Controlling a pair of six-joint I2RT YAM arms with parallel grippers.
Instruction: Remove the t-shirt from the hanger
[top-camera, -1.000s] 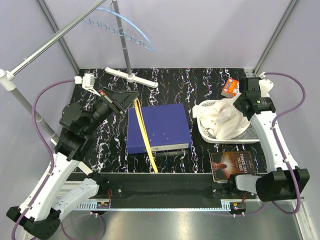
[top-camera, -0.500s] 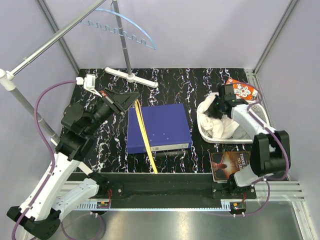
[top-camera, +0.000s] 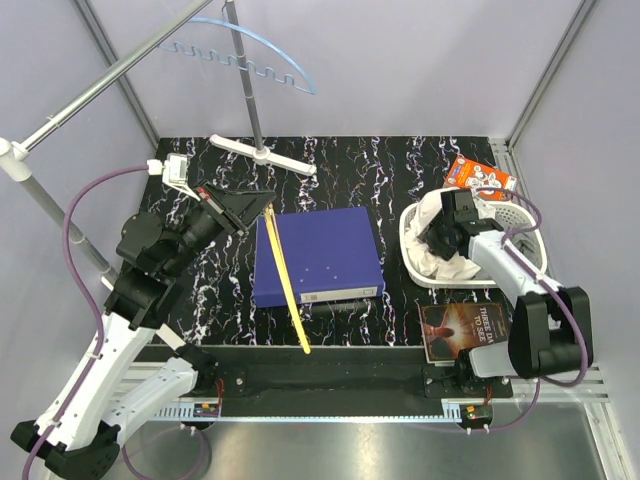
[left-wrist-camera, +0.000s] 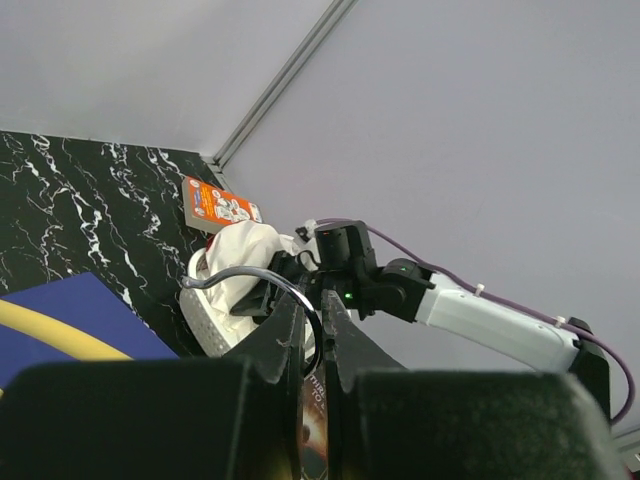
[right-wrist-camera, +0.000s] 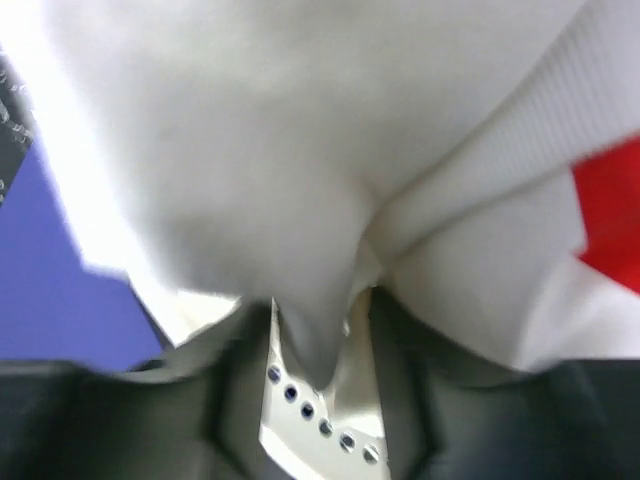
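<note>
The white t-shirt (top-camera: 447, 268) lies crumpled in soft folds inside the white basket (top-camera: 512, 214) at the table's right. The right gripper (right-wrist-camera: 315, 350) is opening against the folds. The left gripper (left-wrist-camera: 312, 335) is clamped on the wire hook of the yellow hanger (top-camera: 285, 280), which is free of the shirt.

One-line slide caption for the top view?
Right gripper opens against the white t-shirt in the basket while left gripper holds the bare yellow hanger.

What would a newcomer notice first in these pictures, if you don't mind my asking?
A crumpled white t-shirt fills the white plastic basket at right, with the right tool pushed into it. At left, the left tool holds a bare yellow plastic hanger over the blue binder.
</note>
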